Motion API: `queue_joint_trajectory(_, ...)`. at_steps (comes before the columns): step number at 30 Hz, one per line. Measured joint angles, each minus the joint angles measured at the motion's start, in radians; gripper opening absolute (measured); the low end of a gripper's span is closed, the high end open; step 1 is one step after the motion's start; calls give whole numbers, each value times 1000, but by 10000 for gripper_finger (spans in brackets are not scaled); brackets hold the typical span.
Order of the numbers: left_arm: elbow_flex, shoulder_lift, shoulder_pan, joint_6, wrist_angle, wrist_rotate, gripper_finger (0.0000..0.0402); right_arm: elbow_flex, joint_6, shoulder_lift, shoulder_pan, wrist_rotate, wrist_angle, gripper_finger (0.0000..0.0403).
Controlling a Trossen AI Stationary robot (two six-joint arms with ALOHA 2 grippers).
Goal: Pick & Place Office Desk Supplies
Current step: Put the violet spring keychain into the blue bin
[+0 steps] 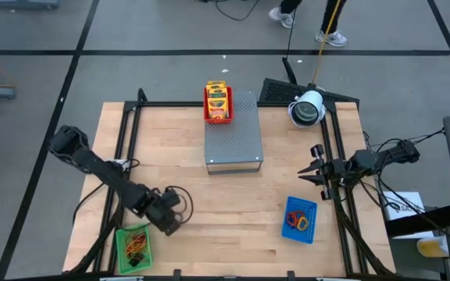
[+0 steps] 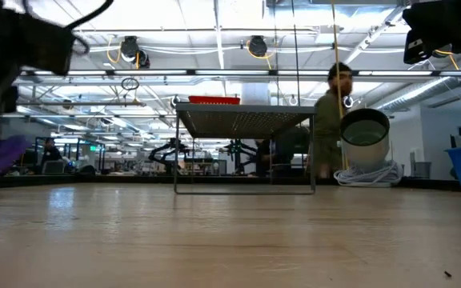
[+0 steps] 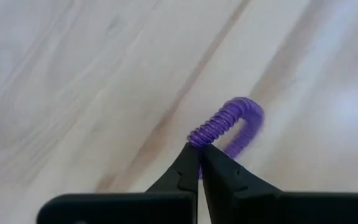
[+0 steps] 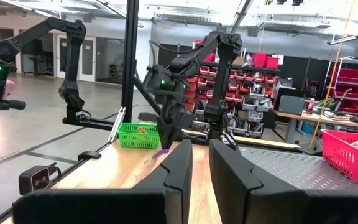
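So, left gripper sits low near the table's front-left, jaws pinched together on a purple coiled band, just beside the green tray at the front edge w/ orange bands in it. Mid-table: bare wood in front of the grey perforated box; red tray w/ crayon packets on its far end. Blue tray w/ bands front-right. Right gripper waits at the right rail; its jaws stand slightly apart, holding nothing.
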Motion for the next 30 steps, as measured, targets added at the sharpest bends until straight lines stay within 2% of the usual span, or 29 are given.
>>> queue_joint_trajectory(9, 2, -63, 7, 134, 144, -67, 5, 0, 0, 0, 0, 0, 0, 45)
queue_joint_trajectory(15, 2, -76, 45, 238, 301, -70, 8, 0, 0, 0, 0, 0, 0, 45)
queue_joint_trajectory(20, 2, -76, 109, 279, 452, -74, 5, 0, 0, 0, 0, 0, 0, 45)
queue_joint_trajectory(25, 2, -76, 202, 307, 621, -135, 5, 0, 0, 0, 0, 0, 0, 45)
queue_joint_trajectory(30, 2, -72, 287, 426, 824, -166, 9, 0, -1, 0, 0, 0, 0, 45)
